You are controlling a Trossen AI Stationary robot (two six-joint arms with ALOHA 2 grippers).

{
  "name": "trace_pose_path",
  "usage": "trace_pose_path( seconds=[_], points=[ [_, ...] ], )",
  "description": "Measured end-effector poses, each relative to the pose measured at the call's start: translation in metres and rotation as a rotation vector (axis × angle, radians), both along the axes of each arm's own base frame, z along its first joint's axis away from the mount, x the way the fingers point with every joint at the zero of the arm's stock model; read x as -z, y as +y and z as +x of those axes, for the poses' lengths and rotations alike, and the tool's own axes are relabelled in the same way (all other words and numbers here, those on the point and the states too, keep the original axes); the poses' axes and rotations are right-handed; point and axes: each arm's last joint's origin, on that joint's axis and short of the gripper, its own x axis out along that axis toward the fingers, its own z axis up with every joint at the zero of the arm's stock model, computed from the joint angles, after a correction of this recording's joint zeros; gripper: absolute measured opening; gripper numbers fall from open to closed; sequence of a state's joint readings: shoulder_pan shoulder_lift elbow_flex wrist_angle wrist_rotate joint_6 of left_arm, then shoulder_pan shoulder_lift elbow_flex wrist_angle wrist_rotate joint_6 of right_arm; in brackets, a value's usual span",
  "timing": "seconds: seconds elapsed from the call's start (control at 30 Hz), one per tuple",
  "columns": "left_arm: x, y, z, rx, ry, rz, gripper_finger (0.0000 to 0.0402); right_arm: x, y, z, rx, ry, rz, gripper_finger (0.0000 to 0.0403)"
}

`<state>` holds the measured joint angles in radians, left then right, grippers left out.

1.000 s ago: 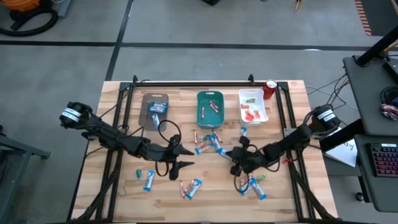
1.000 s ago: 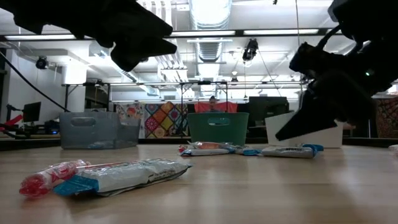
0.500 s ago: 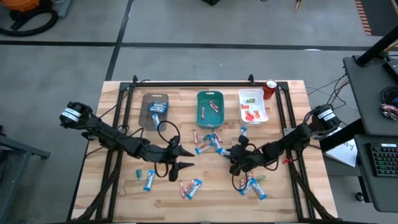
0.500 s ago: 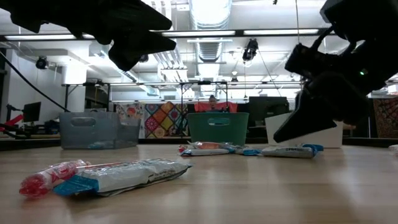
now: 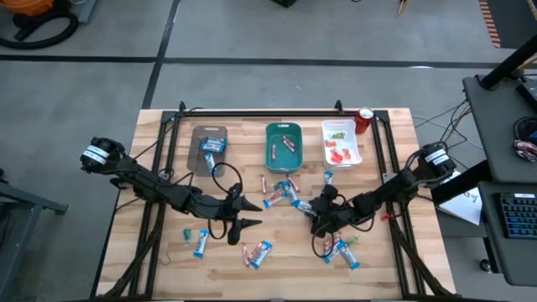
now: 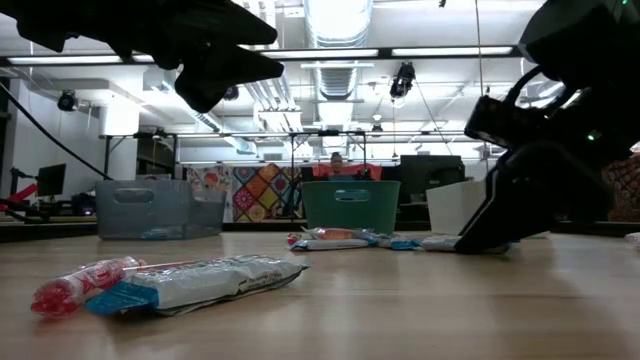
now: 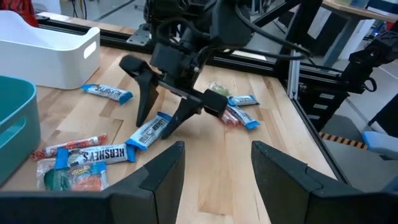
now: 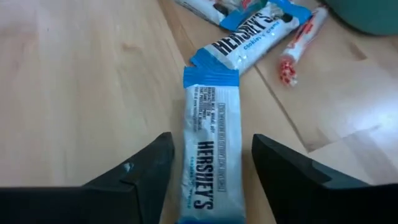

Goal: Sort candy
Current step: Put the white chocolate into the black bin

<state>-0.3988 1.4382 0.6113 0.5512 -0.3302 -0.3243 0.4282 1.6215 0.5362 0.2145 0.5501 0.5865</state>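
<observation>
My right gripper (image 8: 210, 177) is open and low over the table near its middle (image 5: 310, 210). Its two fingers stand on either side of a blue-and-white candy bar (image 8: 209, 146) that lies flat on the wood; it also shows in the left wrist view (image 7: 151, 130). I see gaps between fingers and wrapper. More candy lies just beyond the bar (image 8: 252, 37), in a cluster (image 5: 281, 193). My left gripper (image 5: 253, 214) is open and empty, hovering above the table left of centre.
A grey tray (image 5: 210, 147), a teal tray (image 5: 270, 151) and a white tray (image 5: 357, 144) stand along the far side, with a red can (image 5: 364, 120) beside the white one. Loose candy lies near the front (image 5: 258, 252), (image 5: 201, 242), (image 5: 341, 251).
My right gripper has gone down to the table and a little toward its far left, opening, ending astride the blue-and-white bar. The candy has not moved.
</observation>
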Motion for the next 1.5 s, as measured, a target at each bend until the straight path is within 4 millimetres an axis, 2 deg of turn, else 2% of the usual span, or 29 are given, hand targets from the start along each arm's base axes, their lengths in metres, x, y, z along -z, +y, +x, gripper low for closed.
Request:
trace_pose_path(
  seconds=[0.13, 0.27, 0.4, 0.5, 0.87, 1.0, 1.27, 1.5],
  points=[
    [0.0, 0.0, 0.0, 0.002, -0.005, 0.006, 0.0169, 0.012, 0.0, 0.0, 0.009, 0.036, 0.011, 0.0178],
    [-0.001, 0.0, 0.0, 0.002, -0.005, 0.005, 0.0169, 0.02, 0.0, -0.001, -0.002, 0.067, -0.004, 0.0113],
    [-0.001, 0.0, 0.0, 0.0, -0.007, -0.001, 0.0169, 0.02, 0.0, 0.0, -0.016, 0.07, -0.031, 0.0043],
    [-0.002, 0.0, 0.0, -0.001, -0.016, -0.01, 0.0169, 0.015, 0.0, 0.0, -0.029, 0.061, -0.026, 0.0016],
    [-0.006, 0.0, 0.001, -0.005, -0.058, -0.027, 0.0169, -0.032, 0.0, -0.002, -0.111, -0.077, -0.048, 0.0007],
    [-0.004, -0.001, 0.005, -0.026, -0.093, -0.033, 0.0169, -0.043, 0.0, -0.002, -0.117, -0.125, -0.084, 0.0007],
    [0.013, -0.003, 0.022, -0.053, -0.199, -0.032, 0.0169, -0.072, 0.007, 0.015, -0.204, -0.387, -0.177, 0.0007],
    [0.028, 0.004, 0.033, -0.237, -0.287, -0.035, 0.0169, -0.101, 0.014, 0.032, -0.244, -0.44, -0.357, 0.0008]
  ],
)
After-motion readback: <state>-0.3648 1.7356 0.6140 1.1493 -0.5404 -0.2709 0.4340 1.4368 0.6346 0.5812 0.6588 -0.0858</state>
